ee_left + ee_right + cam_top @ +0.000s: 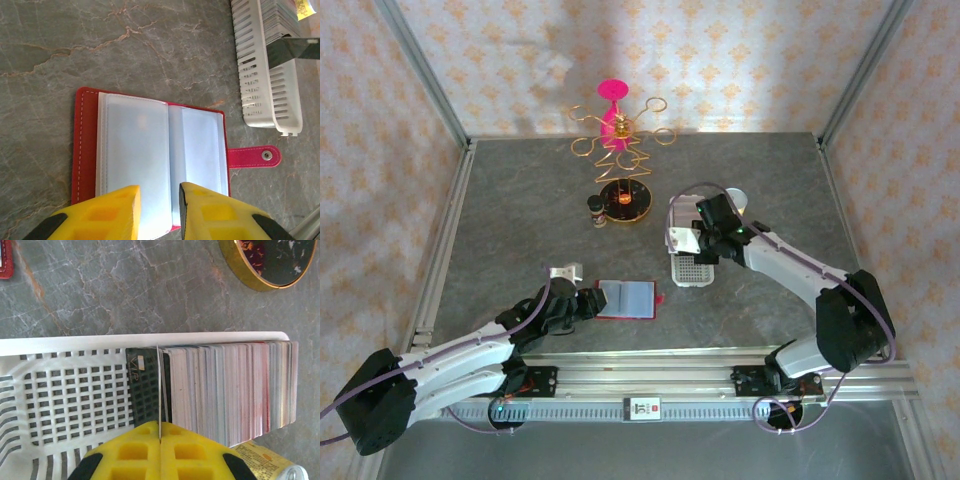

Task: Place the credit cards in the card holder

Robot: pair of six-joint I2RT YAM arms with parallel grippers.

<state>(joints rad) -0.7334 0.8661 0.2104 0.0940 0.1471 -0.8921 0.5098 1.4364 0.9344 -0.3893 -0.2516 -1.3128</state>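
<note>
Lying open and flat on the grey marbled table (520,220), the card holder (150,160) shows a red leather-like cover with pale stitching along its left edge, and inside it a run of cloudy grey-clear pockets (200,145) that look empty. A red snap tab (255,156) with a small metal stud sticks out from its right side towards the white perforated tray (260,75), which sits near but apart from it. From above, the holder sits in the near middle of the table, just to the right of the left gripper (582,300). The wrist camera shows that gripper's yellow fingers (110,215) a narrow way apart over the near edge of the pockets; whether they touch the plastic I cannot tell. Further back and to the right, the right gripper (159,427) is over the tray with its jaws pressed together on one thin card (159,385), seen edge-on and upright. Beside it the credit cards (230,385) stand on edge in a tight row filling the tray's right end, their rims white, grey and reddish, with a dark card (142,385) with pale lettering at the row's left end.
</note>
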